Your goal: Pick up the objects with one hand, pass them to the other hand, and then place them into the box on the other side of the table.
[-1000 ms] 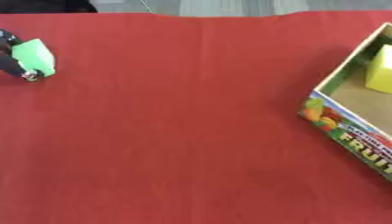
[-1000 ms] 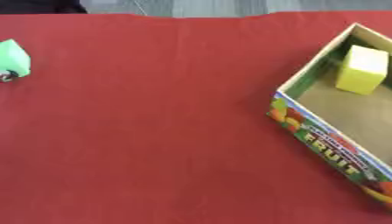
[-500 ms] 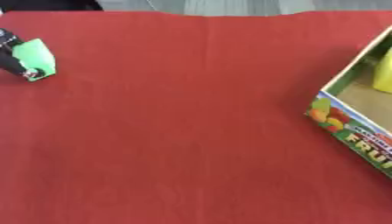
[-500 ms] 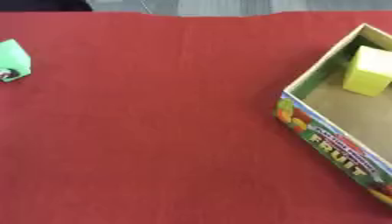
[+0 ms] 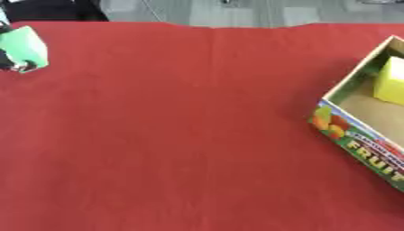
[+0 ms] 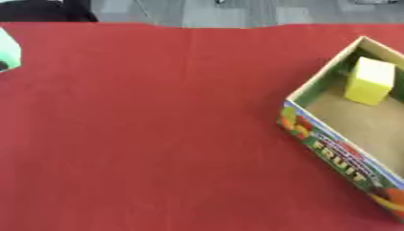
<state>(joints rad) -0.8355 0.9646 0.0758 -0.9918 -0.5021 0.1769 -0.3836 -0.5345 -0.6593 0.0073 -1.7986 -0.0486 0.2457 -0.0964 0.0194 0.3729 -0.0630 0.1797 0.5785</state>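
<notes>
Covering the whole worktop, a red cloth (image 5: 181, 135) runs from the left edge to the right, with faint creases running away from the camera near the middle. At its far edge a strip of grey floor (image 5: 260, 11) shows, and something dark sits at the upper left corner beyond the cloth.

At the far left, a pale green block (image 5: 24, 47) sits at the edge of view, well apart from everything else. Dark fingers of the left hand (image 5: 9, 61) show against its left and lower side, with a small silver part at the bottom; they seem to be curled on the block, though so little of the hand is in view that how far they close cannot be told for certain.

The middle of the cloth is bare red.

On the right stands an open cardboard box (image 6: 315, 135), set askew, its near wall printed with fruit pictures and the word FRUIT. Inside, against the far corner, lies a yellow block (image 6: 369, 81) on the brown floor of the box. The right hand shows in neither view.
</notes>
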